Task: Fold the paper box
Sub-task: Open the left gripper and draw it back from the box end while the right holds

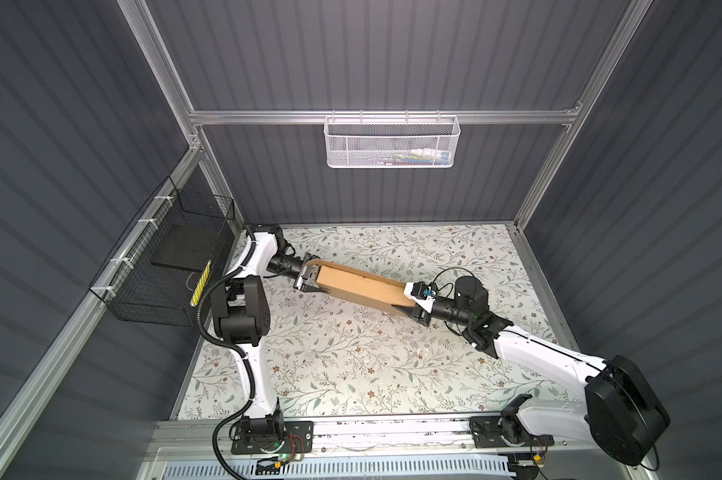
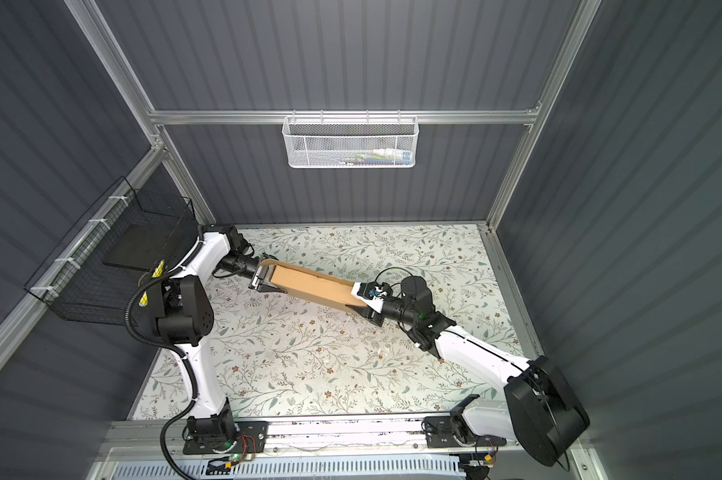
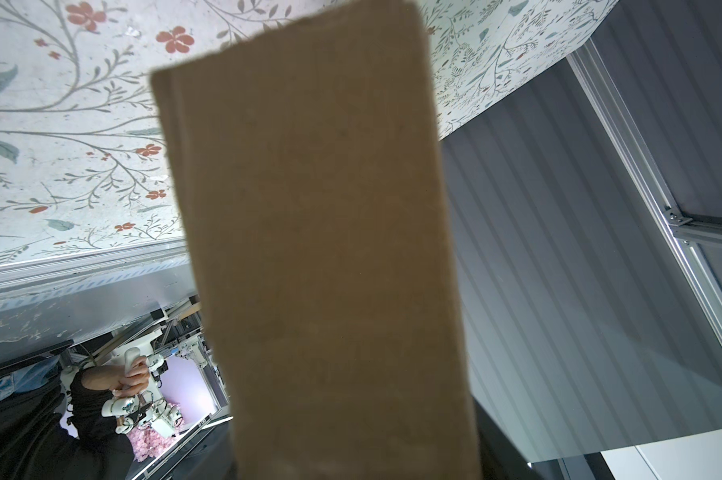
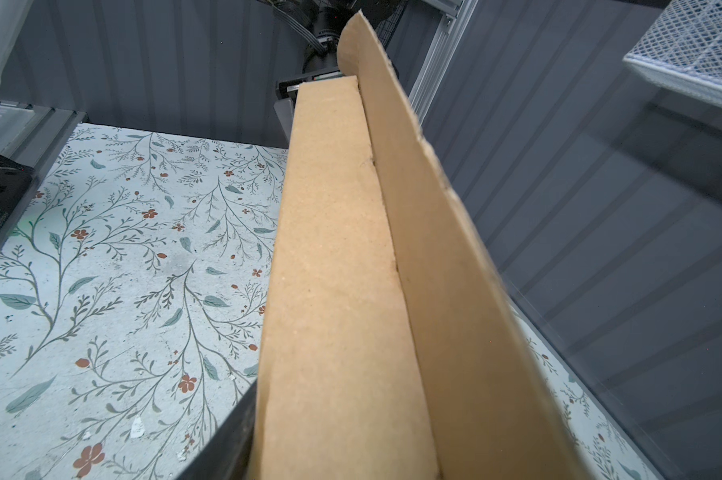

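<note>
- Box (image 1: 361, 291), plain brown cardboard, hangs slantwise over the far half of the flowered tabletop (image 1: 351, 374). It spans the gap between the two arms and looks lifted clear rather than resting. In both top views it shows a long narrow side uppermost.
- Progress, as a judgement: the sheet is already a shallow closed-up shape with walls raised, so most of the folding looks done. What seems left is seating the last panel and setting the box down.
- Black basket (image 1: 143, 291) hangs on the left wall and white basket (image 1: 392, 145) on the back rail. Both are well apart from the box.
- Flap (image 4: 446, 257), a long panel, stands slightly proud along the narrow side in the right wrist view, its far corner curling away. It is not tucked flush.
- Left claw (image 1: 314, 277) is clamped over the box's left end, its jaws straddling the cardboard. The left wrist view shows only a broad brown face, not the fingers.
- Right claw (image 1: 409, 300) grips the right end, and one black finger (image 4: 226, 440) lies against the box's side.
- Writing: none on the box, which carries no print, label or tape. Something colourful lies in the white basket, too small to read.
</note>
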### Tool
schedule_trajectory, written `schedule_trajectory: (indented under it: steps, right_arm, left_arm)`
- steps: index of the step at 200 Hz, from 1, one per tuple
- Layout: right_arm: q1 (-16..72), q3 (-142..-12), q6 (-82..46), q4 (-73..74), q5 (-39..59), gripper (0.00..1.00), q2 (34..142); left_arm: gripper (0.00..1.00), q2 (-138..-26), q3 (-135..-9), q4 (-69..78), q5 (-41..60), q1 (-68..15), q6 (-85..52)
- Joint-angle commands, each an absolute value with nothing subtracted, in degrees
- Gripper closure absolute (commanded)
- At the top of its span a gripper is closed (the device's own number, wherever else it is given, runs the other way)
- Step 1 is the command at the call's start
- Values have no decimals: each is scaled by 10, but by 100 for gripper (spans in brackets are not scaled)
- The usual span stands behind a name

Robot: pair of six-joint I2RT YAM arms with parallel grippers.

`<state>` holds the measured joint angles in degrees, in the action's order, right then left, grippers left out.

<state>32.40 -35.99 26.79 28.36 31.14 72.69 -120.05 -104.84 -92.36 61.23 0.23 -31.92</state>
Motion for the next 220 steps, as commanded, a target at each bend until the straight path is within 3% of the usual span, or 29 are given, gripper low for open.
schedule_trajectory:
  steps: [1,134,220]
  right_arm:
    - [299,-349,242,303,258,48,737]
    - [253,-317,217,313,256,50,763]
    - [248,-305,191,302,273,50,740]
  left_arm:
    - [38,-1206,-1064,-961,592,21,-302]
    - [37,-1267,-1155,-961,532,68,-290]
    - [36,-1318,-1337,-905,377,76,-358]
